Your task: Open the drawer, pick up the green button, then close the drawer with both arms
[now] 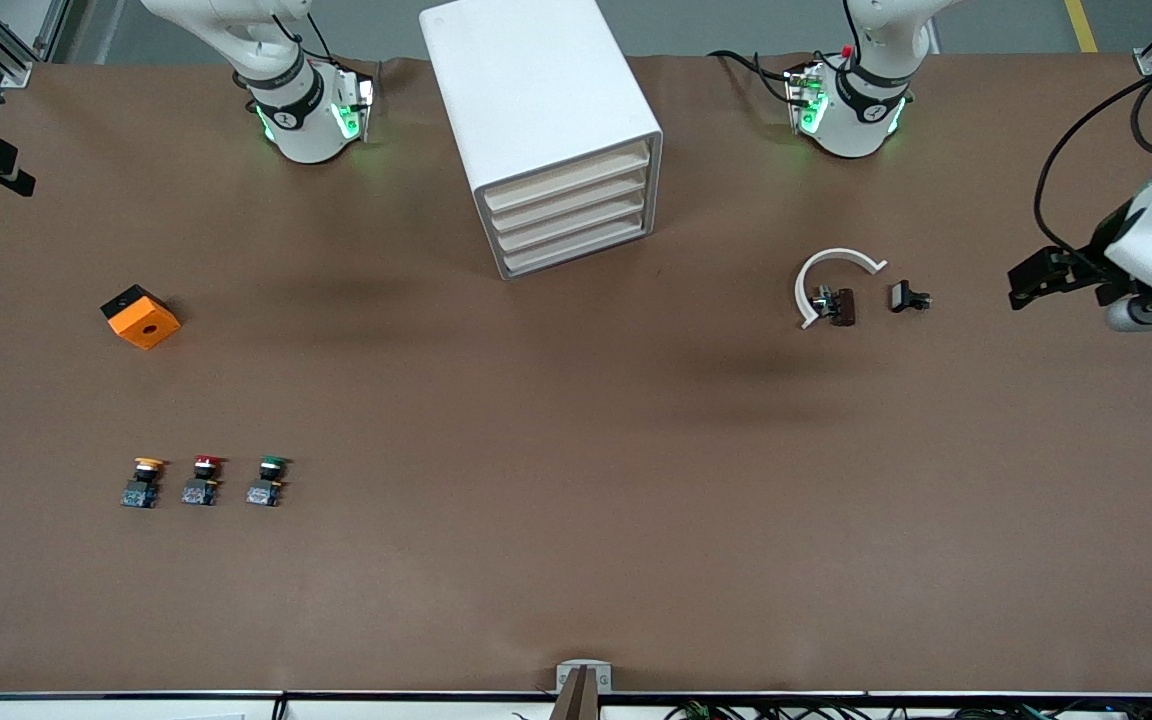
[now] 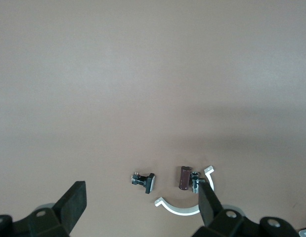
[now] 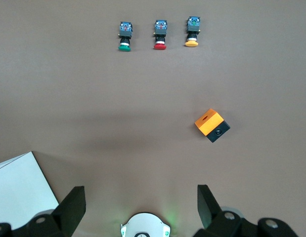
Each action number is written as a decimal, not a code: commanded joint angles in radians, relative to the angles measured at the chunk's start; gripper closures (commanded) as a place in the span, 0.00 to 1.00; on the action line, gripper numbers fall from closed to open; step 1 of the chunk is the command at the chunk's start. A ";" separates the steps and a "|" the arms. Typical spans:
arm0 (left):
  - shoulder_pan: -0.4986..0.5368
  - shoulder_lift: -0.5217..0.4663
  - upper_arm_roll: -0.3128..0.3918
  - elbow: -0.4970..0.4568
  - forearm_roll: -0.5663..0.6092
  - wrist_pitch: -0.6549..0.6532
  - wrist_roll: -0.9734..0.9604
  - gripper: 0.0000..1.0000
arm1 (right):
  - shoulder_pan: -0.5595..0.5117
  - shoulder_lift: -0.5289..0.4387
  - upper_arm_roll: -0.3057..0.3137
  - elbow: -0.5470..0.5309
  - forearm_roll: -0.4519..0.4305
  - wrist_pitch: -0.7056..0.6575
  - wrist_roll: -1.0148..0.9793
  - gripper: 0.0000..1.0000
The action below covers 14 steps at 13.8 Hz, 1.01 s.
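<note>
The white cabinet stands between the two arm bases, and all four cream drawer fronts are shut. The green-capped button lies outside on the table in a row with a red-capped and a yellow-capped button, toward the right arm's end and near the front camera. My left gripper hangs open and empty over the left arm's end of the table. My right gripper is open and empty, high over its own arm's base; its fingers show at the left edge of the front view.
An orange and black box sits toward the right arm's end. A white curved bracket, a brown part and a small black part lie under the left gripper's view.
</note>
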<state>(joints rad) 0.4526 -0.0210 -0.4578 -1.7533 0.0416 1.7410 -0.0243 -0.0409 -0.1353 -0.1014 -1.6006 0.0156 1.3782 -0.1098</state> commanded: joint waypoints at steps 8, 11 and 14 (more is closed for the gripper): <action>-0.341 -0.008 0.368 0.037 -0.058 0.006 0.027 0.00 | 0.007 -0.041 -0.004 -0.035 -0.006 0.053 -0.033 0.00; -0.540 -0.011 0.574 0.037 -0.057 0.005 0.029 0.00 | 0.015 -0.041 -0.004 -0.035 -0.013 0.055 -0.044 0.00; -0.552 -0.010 0.588 0.038 -0.055 0.011 0.030 0.00 | 0.013 -0.044 -0.006 -0.035 -0.014 0.059 -0.051 0.00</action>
<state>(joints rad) -0.0877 -0.0211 0.1139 -1.7166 -0.0015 1.7455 -0.0167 -0.0376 -0.1499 -0.1016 -1.6086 0.0134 1.4234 -0.1477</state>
